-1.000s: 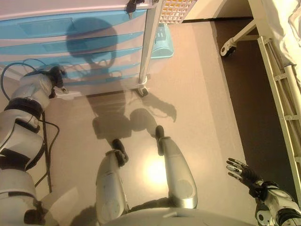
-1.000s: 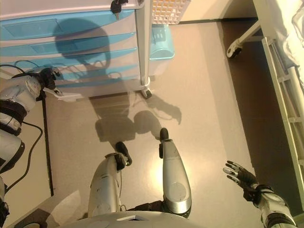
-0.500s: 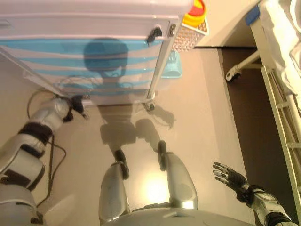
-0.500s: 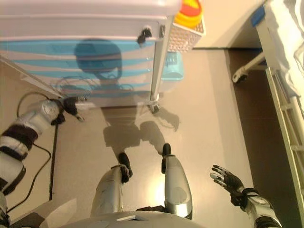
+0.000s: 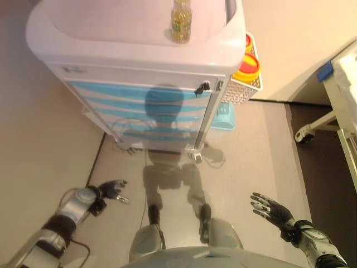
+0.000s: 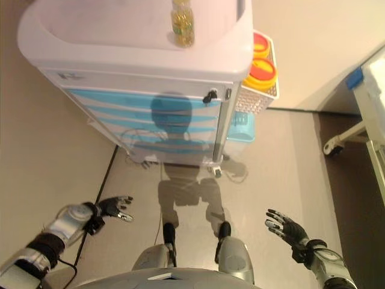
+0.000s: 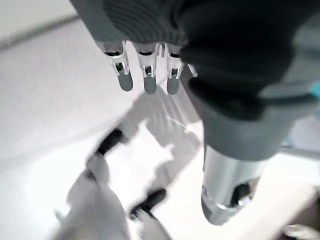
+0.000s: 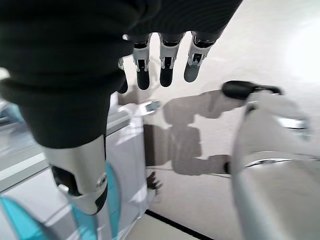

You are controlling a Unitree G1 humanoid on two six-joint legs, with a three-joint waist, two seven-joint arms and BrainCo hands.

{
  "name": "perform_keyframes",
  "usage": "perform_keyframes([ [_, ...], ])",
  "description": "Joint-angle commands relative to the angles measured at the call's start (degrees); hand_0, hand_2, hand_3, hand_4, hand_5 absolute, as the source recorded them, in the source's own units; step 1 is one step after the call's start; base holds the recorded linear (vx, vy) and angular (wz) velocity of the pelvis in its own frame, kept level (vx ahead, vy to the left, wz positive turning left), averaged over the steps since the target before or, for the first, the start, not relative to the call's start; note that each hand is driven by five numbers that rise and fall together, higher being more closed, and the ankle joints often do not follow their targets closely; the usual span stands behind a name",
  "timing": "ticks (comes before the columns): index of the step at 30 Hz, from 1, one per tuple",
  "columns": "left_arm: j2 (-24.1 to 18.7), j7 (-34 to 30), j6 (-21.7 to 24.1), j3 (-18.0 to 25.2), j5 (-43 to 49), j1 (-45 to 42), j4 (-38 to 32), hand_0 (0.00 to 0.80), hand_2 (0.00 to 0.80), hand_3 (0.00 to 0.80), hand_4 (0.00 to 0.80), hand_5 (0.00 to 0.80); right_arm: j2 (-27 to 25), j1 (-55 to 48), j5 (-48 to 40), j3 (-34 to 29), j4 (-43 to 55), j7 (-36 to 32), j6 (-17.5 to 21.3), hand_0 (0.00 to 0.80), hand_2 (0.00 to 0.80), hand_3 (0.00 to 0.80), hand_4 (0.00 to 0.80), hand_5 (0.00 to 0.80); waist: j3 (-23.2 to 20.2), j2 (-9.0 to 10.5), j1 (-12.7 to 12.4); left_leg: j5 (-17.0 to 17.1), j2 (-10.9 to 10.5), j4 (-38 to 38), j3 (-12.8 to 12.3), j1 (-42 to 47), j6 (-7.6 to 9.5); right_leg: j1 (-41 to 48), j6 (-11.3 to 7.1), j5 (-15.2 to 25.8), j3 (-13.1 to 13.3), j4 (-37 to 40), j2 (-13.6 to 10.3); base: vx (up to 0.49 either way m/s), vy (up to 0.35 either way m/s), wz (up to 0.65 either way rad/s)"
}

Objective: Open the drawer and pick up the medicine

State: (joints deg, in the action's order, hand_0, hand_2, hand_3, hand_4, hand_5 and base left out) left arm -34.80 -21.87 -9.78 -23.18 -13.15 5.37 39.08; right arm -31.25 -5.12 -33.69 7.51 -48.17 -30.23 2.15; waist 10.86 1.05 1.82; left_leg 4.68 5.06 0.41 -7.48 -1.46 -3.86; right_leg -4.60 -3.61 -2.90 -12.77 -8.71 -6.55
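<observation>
cart [image 5: 139, 72]: drawers [image 5: 139, 109] closed | medicine bottle [image 5: 181, 22] upright on cart top | left hand [image 5: 110, 191] and right hand [image 5: 270, 209]: spread wide, empty, low before the cart, well apart from it

Looks like a hospital ward or clinic room. Shown by a white medical cart [image 5: 139, 61] on wheels with blue drawers [image 5: 145, 103], a small bottle [image 5: 181, 22] standing on its top, and a side basket [image 5: 244, 84] holding yellow, red-lidded containers [image 5: 248, 66]. Right of the cart, part of a wheeled bed frame [image 5: 329, 111] over a dark brown floor [image 5: 256, 151].
</observation>
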Motion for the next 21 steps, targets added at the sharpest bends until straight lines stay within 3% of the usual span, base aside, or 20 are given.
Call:
perform_keyframes([
  [1,2.7,-3.2,5.2,4.2,-7.9,-0.3,2.1,0.000,0.000,0.000,0.000,0.000,1.8,0.5,-2.1,0.5,0.0,-2.3,1.0,0.000,0.000,0.000,0.000,0.000,-0.8,1.22,-1.0,-4.3,-2.5,0.7,0.9,0.6,-0.39,4.3,-1.95,1.4,-0.7,4.2,2.2,0.025,-0.020,0.11],
  [5,9.2,-5.8,8.5,7.0,-16.2,-2.6,6.4,0.000,0.000,0.000,0.000,0.000,5.5,1.9,-4.7,0.3,-2.2,-4.2,1.6,0.000,0.000,0.000,0.000,0.000,-2.7,1.09,-2.2,-3.6,-2.6,-1.6,1.5,2.0,-0.59,6.3,-2.02,1.9,-1.4,6.5,2.3,0.008,-0.014,0.06],
  [10,14.3,-9.7,11.2,10.4,-25.0,-3.4,12.6,0.000,0.000,0.000,0.000,0.000,9.8,3.4,-8.9,-0.3,-5.9,-6.6,1.7,0.000,0.000,0.000,0.000,0.000,-4.4,1.08,-3.0,-3.3,-2.7,-3.3,1.6,3.5,-0.67,8.0,-2.05,2.4,-1.9,8.6,2.3,-0.002,-0.002,0.04],
  [21,19.5,-11.1,13.5,11.9,-29.7,-2.9,22.1,0.000,0.000,0.000,0.000,0.000,15.8,5.0,-12.5,-0.2,-15.3,-8.7,1.3,0.000,0.000,0.000,0.000,0.000,-6.6,0.83,-3.4,-3.9,-3.5,-4.5,1.9,5.7,0.00,10.1,-2.22,3.2,-1.4,10.5,2.1,-0.001,0.009,0.03],
])
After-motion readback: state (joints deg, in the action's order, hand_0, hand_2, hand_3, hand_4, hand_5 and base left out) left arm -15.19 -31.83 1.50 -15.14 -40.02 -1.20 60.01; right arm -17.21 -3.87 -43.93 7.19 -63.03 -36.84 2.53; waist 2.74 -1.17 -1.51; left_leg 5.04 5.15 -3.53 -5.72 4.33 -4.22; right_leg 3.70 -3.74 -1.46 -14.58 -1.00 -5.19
